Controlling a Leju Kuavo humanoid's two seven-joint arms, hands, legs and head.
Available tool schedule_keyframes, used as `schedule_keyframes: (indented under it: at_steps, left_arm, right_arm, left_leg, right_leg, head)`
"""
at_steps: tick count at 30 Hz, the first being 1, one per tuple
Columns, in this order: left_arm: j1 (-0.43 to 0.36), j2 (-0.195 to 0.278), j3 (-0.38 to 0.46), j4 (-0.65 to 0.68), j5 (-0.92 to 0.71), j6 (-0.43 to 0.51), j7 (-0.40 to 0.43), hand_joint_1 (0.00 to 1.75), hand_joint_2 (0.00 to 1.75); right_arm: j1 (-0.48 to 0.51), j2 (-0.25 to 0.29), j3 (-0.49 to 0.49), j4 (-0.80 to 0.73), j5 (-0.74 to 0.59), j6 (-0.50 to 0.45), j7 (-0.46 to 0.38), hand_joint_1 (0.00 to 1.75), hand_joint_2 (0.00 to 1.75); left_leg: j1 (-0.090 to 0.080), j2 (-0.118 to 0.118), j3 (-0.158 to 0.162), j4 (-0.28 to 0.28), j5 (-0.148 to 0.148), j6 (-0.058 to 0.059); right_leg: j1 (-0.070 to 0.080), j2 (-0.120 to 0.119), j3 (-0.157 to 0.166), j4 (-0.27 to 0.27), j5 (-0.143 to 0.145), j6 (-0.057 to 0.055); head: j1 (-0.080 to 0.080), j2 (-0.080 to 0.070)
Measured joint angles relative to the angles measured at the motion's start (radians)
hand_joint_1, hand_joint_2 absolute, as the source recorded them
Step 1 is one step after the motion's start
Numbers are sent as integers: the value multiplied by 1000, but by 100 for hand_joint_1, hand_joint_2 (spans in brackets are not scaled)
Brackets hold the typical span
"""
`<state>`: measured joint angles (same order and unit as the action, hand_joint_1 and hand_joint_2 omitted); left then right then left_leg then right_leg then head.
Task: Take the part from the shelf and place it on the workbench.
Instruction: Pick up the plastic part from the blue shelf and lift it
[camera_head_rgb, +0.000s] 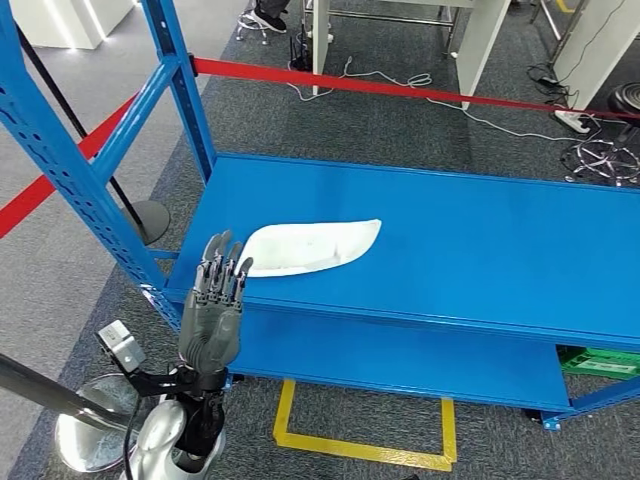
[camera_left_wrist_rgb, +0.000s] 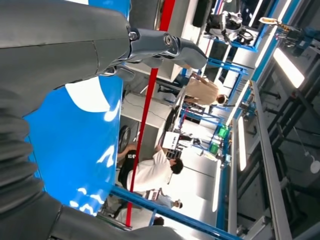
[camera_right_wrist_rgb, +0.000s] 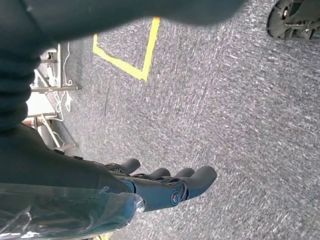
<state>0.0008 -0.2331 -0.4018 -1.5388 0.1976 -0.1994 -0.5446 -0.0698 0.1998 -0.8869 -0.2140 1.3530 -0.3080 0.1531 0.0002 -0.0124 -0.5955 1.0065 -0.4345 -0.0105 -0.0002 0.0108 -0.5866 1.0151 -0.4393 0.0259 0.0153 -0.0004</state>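
Part (camera_head_rgb: 313, 246), white and curved, is lying on the blue shelf (camera_head_rgb: 468, 250); left robot hand (camera_head_rgb: 215, 310) is hovering just beside it, fingers apart, holding nothing. Right robot hand (camera_right_wrist_rgb: 166, 182) is hanging over carpet, fingers extended, gripping nothing.

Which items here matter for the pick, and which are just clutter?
Job:
- white part lying on the blue shelf
- left robot hand, raised at the shelf's front edge, near the part's end

Clutter:
- red barrier tape
- yellow floor marking
- green crate
- cables
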Motion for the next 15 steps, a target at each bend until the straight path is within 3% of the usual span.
schedule_keyframes:
  at_steps: [1, 6, 15]
  left_arm:
    - [-2, 0, -1, 2, -3, 2, 0, 0, 175]
    - [-12, 0, -2, 12, -34, 30, 13, 0, 175]
    - [-88, 28, -8, 47, -300, 170, 57, 0, 175]
  right_arm:
    - [0, 0, 0, 0, 1, -2, 0, 0, 175]
    - [0, 0, 0, 0, 1, -7, 1, 0, 175]
    - [-2, 0, 0, 0, 19, -7, -6, 0, 175]
  left_leg:
    - [0, 0, 0, 0, 0, 2]
    - [-1, 0, 0, 0, 0, 6]
    - [1, 0, 0, 0, 2, 6]
  right_leg:
    - [0, 0, 2, -3, 1, 3]
    - [-1, 0, 5, -9, 5, 16]
    - [1, 0, 3, -7, 5, 18]
  head:
    - [0, 0]
    - [0, 0]
    - [-1, 0]
